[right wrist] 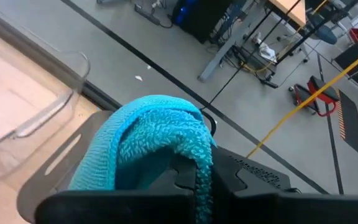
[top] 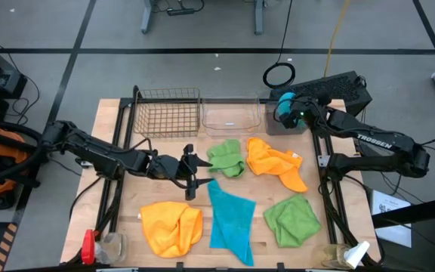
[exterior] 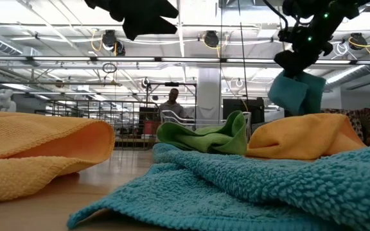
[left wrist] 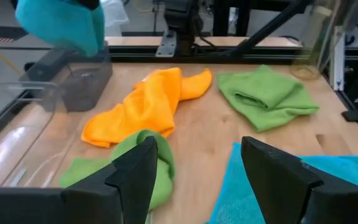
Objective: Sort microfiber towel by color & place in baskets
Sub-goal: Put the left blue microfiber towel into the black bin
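High view, right gripper (top: 287, 108): it holds a small blue towel (top: 285, 106), bunched up, right over the dark grey tub (top: 272, 125) at the back of the table (top: 112, 121). You are in the drop step.
High view, baskets: the wire-mesh basket (top: 166, 113), the clear plastic tub (top: 231, 115) and the dark grey tub stand in a row at the back, side by side.
High view, left gripper (top: 191, 173): it is wide and holds nothing. It hangs near the middle of the table, just beside the back green towel (top: 226, 158).
High view, towels left to sort: a big blue towel (top: 231, 219), a front green towel (top: 291, 219), a back green towel, a front yellow towel (top: 171, 227) and a back orange towel (top: 276, 163).
Low view: you see the small blue towel (exterior: 297, 92) hanging from the right gripper (exterior: 300, 64), up in the air behind the orange one (exterior: 307, 137). It is not yet down in any tub.
Left wrist view: the two dark fingers (left wrist: 135, 177) stand far apart with table and the edges of the green and blue towels between them. The green towel (left wrist: 138, 167) lies just in front of one finger.
Right wrist view: the blue towel (right wrist: 148, 143) is pinched tight. The grey tub's rim (right wrist: 82, 152) shows right under it.
Your next move, I think: let the right fingers go wide so the blue towel falls in the grey tub, then lift away. The left side can then close on the green towel.
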`<state>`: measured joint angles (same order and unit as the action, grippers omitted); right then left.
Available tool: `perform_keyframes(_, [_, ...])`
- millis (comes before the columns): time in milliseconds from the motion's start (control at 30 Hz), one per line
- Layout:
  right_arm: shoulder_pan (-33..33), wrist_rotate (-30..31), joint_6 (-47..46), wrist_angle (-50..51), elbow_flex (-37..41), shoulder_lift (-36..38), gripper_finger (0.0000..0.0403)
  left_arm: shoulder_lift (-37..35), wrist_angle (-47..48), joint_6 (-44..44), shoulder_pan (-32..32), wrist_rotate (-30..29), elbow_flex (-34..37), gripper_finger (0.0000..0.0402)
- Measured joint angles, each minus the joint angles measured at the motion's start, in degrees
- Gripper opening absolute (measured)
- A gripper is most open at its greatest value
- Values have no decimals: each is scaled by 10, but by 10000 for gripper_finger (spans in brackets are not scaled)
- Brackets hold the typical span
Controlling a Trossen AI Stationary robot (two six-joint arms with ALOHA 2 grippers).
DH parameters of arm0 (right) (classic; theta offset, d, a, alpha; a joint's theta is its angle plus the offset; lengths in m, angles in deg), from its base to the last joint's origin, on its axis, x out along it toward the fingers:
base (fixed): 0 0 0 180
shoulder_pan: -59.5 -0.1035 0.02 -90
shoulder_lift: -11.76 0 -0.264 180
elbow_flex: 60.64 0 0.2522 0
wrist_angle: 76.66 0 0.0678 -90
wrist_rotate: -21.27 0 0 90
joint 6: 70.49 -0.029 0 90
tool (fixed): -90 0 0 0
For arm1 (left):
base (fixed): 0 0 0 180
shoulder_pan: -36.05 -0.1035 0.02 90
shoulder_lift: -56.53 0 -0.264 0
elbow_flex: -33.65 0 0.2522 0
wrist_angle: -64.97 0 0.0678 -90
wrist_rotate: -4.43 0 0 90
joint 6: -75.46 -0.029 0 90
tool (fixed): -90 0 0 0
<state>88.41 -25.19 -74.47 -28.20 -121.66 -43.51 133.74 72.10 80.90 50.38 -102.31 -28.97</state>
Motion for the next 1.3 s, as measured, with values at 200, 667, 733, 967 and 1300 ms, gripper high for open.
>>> perform_keyframes(200, [17, 0, 13, -3, 2, -1, 3, 15, -5, -1, 1, 5, 0, 238])
perform_keyframes(667, [42, -1, 6, 10, 2, -67, 2, 27, -3, -9, 1, 5, 0, 238])
perform_keyframes(733, [42, 0, 6, 4, 2, -83, 2, 27, -3, -16, 1, 5, 0, 238])
perform_keyframes(967, [42, 4, 7, -2, 2, -127, 2, 27, -2, -18, 1, 5, 0, 238])
perform_keyframes(1300, [42, 45, 51, -2, -4, -134, 2, 27, -2, -18, 2, 5, 0, 238])
